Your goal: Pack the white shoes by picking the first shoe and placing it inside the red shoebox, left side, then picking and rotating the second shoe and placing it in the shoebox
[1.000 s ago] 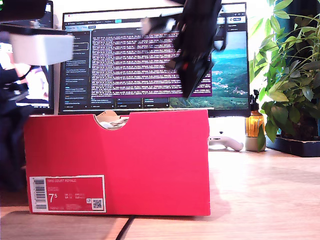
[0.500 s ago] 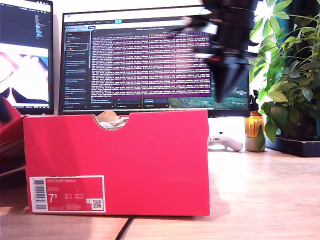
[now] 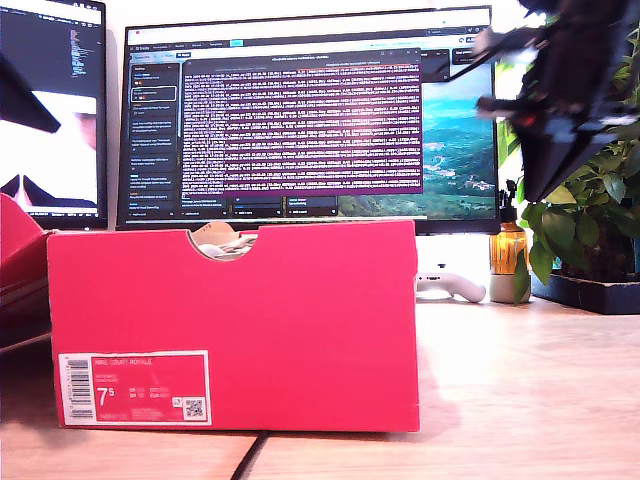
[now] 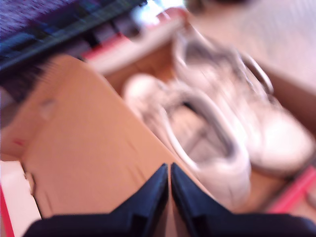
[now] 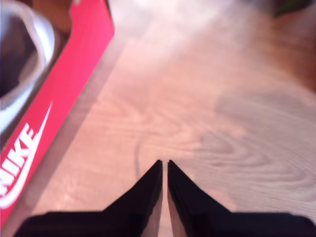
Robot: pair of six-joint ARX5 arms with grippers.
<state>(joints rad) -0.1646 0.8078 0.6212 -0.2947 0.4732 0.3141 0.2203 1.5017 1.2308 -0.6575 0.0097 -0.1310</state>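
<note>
Both white shoes (image 4: 217,128) lay side by side inside the red shoebox (image 3: 235,325), so we judged the packing done. Over the last second the dark arm that had hung above the box swung off to the exterior view's right, in front of the plant (image 3: 590,190), and the pale object at that view's upper left was gone, which read to us as a retreat. Our first claw (image 4: 170,170) hung above the open box with its jaws closed on nothing, and our second claw (image 5: 164,165), equally closed and empty, was over the bare bench (image 5: 222,108) beside the box.
</note>
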